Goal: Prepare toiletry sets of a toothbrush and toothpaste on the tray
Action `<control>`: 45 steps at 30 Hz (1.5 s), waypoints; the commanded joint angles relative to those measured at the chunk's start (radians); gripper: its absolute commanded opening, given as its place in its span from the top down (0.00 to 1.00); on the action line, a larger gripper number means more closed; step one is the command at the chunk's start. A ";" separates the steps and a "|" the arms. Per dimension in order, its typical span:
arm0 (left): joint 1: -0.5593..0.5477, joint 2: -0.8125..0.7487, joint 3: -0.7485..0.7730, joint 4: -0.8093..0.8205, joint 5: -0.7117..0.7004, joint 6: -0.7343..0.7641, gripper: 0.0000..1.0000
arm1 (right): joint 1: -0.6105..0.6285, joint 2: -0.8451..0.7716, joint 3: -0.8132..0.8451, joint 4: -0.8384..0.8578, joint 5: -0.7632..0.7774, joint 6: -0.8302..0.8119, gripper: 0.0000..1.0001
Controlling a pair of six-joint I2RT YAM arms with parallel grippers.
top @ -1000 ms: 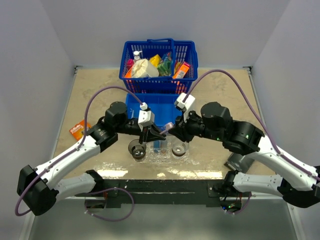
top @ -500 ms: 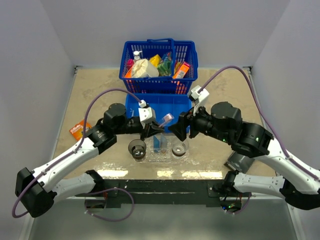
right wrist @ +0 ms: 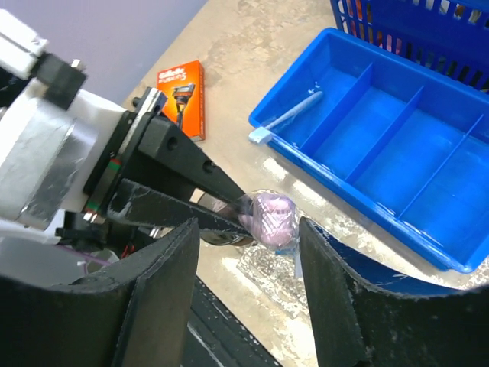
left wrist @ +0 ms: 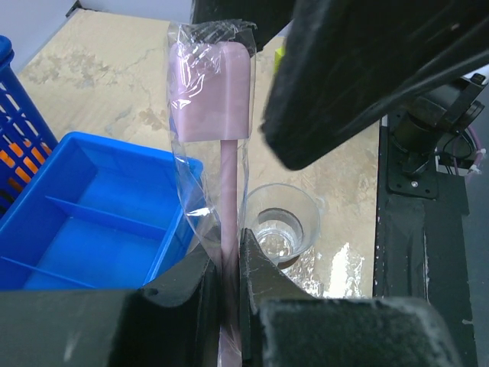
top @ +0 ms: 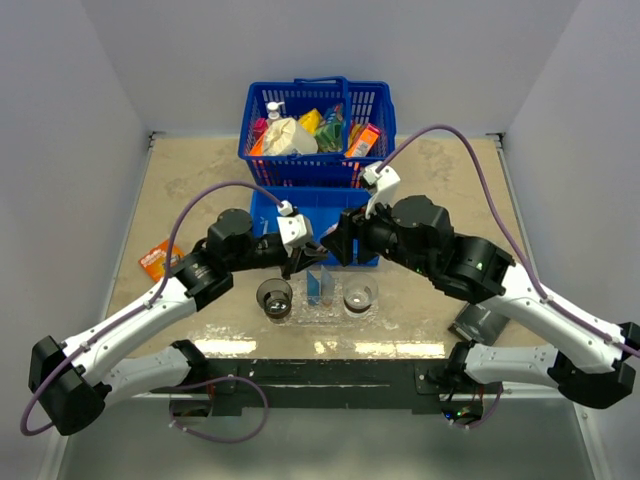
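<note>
Pale walls point(top: 60, 150) close in a beige marbled table point(top: 200, 170). The left gripper point(left wrist: 229, 256) pinches a wrapped pink toothbrush point(left wrist: 214, 92) above the clear tray point(top: 330, 314), just in front of the blue bin point(right wrist: 382, 130). The right gripper point(right wrist: 246, 225) is spread, with one finger on either side of the brush's head. An orange box point(right wrist: 182, 95) lies on the table's left side.

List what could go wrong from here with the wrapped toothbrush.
1. The left gripper pinches the toothbrush by its thin stem through loose wrapper, so it may slip or pivot.
2. The right gripper stands open around the pink head; closing off-centre may catch wrapper only.
3. Both grippers crowd together near a clear cup; a bump could topple it.
</note>
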 commanded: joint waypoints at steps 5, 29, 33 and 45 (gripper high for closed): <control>-0.011 -0.026 0.013 0.037 -0.016 0.024 1.00 | 0.001 0.004 -0.009 0.063 0.023 0.025 0.54; 0.073 -0.112 0.000 0.071 -0.025 -0.033 0.05 | 0.001 -0.166 -0.047 -0.001 0.097 -0.030 1.00; 0.216 -0.129 -0.013 0.151 0.030 -0.124 0.05 | 0.004 -0.240 -0.061 -0.064 0.104 -0.084 1.00; 0.276 -0.114 -0.026 0.069 -0.764 -0.099 0.05 | 0.002 -0.352 -0.136 -0.149 -0.055 -0.161 1.00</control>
